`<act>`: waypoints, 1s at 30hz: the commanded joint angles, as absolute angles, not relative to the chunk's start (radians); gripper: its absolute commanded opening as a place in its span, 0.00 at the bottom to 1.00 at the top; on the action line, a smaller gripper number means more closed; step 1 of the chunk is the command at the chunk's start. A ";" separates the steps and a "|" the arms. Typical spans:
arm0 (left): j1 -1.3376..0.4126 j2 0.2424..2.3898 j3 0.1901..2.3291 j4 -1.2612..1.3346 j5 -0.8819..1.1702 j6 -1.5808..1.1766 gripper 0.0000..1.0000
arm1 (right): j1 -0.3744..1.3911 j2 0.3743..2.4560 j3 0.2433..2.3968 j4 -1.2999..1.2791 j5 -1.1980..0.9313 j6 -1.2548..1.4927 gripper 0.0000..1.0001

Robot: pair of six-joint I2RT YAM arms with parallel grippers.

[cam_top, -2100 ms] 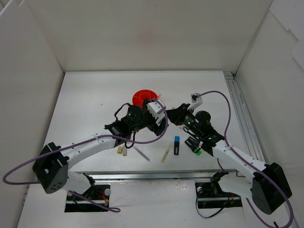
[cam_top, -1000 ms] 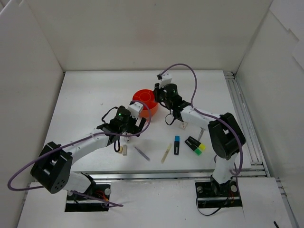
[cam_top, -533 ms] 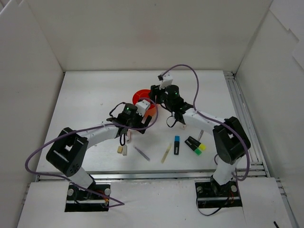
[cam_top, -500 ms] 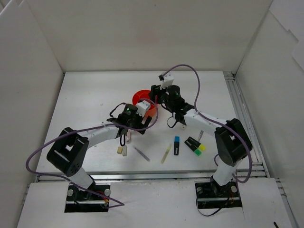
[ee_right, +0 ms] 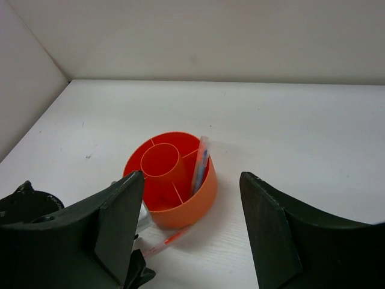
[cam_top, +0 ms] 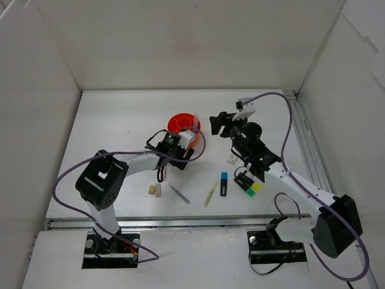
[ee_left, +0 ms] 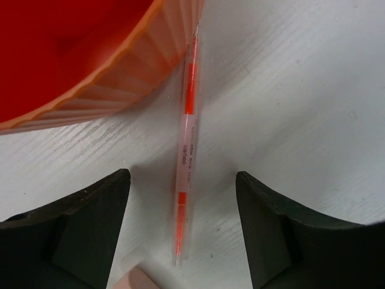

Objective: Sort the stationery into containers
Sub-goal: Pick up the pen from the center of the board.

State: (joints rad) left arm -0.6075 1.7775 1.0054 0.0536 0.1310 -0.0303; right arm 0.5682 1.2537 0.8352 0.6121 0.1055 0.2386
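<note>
The round orange container [cam_top: 182, 123] [ee_right: 180, 201] stands mid-table, and a blue pen [ee_right: 200, 162] leans in one of its outer compartments. An orange pen [ee_left: 185, 158] [ee_right: 167, 239] lies on the table against the container's wall [ee_left: 114, 84]. My left gripper [cam_top: 183, 149] [ee_left: 183, 232] is low over that pen, open, one finger on each side, touching nothing. To the container's right hovers my right gripper [cam_top: 215, 125] [ee_right: 192, 235], open and empty, facing the container.
Near the front edge lie two tan erasers [cam_top: 154, 190], a grey pen [cam_top: 179, 194], a yellow pencil [cam_top: 210, 194], a blue-ended highlighter [cam_top: 224, 183], yellow and green highlighters [cam_top: 248, 183] and a small white piece [cam_top: 231, 160].
My right gripper opened over the container, left the blue pen in it and drew back to the right. My left gripper moved to the orange pen and its jaws narrowed.
</note>
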 commanded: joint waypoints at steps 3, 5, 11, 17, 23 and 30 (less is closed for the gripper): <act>-0.629 1.796 1.086 0.055 0.149 -0.018 0.56 | 0.555 1.103 0.789 0.591 0.196 0.259 0.62; -0.644 1.810 1.100 0.043 0.140 -0.012 0.43 | 0.549 1.062 0.775 0.554 0.216 0.256 0.62; -0.704 1.844 1.126 0.011 0.117 -0.015 0.18 | 0.546 0.980 0.721 0.514 0.265 0.270 0.62; -0.747 1.813 1.088 0.041 0.097 -0.040 0.00 | 0.538 0.887 0.686 0.476 0.302 0.278 0.62; -0.772 1.579 1.020 0.156 0.124 -0.006 0.00 | 0.540 0.807 0.654 0.460 0.319 0.270 0.61; -0.772 1.376 0.986 0.445 0.091 0.051 0.00 | 0.535 0.749 0.629 0.449 0.330 0.262 0.61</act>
